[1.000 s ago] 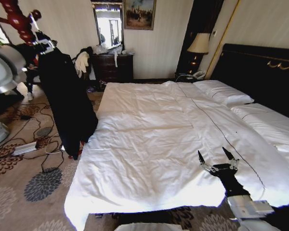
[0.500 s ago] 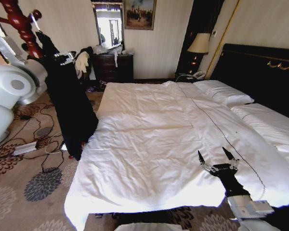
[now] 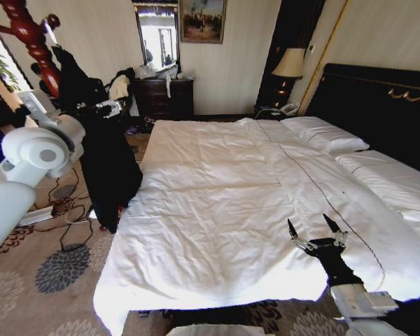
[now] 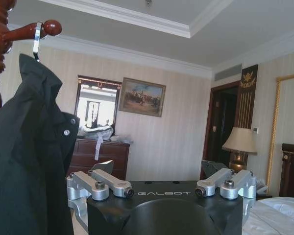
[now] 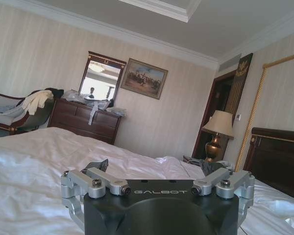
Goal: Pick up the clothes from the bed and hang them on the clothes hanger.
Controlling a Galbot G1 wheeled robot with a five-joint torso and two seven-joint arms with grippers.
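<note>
Jacket (image 3: 105, 161) hangs by hook (image 4: 36, 40) from wooden rack (image 3: 29, 33); left hand (image 3: 110, 108) wide beside it; right hand (image 3: 316, 229) wide over bed (image 3: 217, 203).

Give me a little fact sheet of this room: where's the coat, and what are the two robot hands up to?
coat: hanging from the wooden stand, beside the bed, not on it
hook: silver, looped over a peg of the stand
bed: white sheets, no clothes on it
left gripper: raised next to the coat's shoulder, open, holding nothing
right gripper: low over the near corner of the bed, open, holding nothing
</note>
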